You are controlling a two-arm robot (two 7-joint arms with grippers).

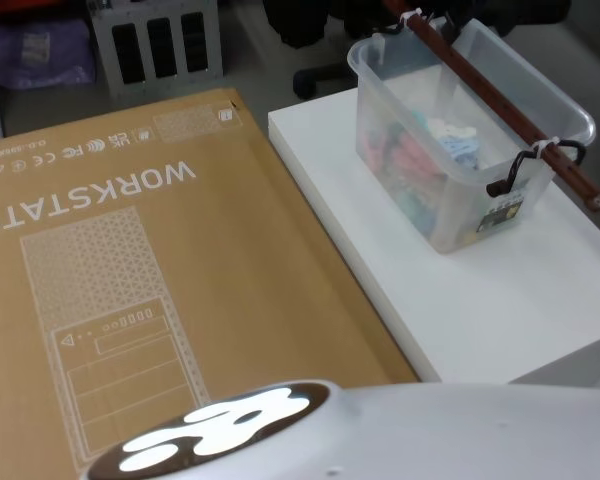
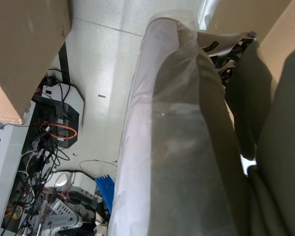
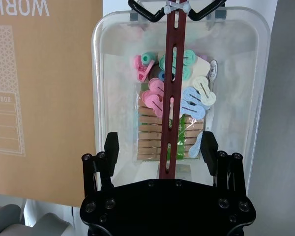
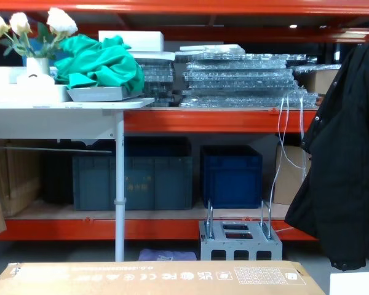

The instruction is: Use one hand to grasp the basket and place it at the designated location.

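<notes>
Translucent plastic under a dark red bar: the basket [image 1: 380, 120] stands on the white table [image 1: 500, 310] at my right, just beside the big cardboard workstation box [image 1: 180, 280], with pastel clips and wooden clothes pegs [image 3: 152, 140] lying inside; my right gripper [image 3: 160, 142] hovers above it, fingers spread wide, one on each side of the slotted bar handle [image 3: 173, 73] zip-tied across the rim, touching nothing; the step in hand looks like the descent to grasp; done well, I judge, that means dropping straight down, keeping the bar centred between the pads, and closing near its middle so the load hangs level; my left arm is parked off the table, over the floor.
</notes>
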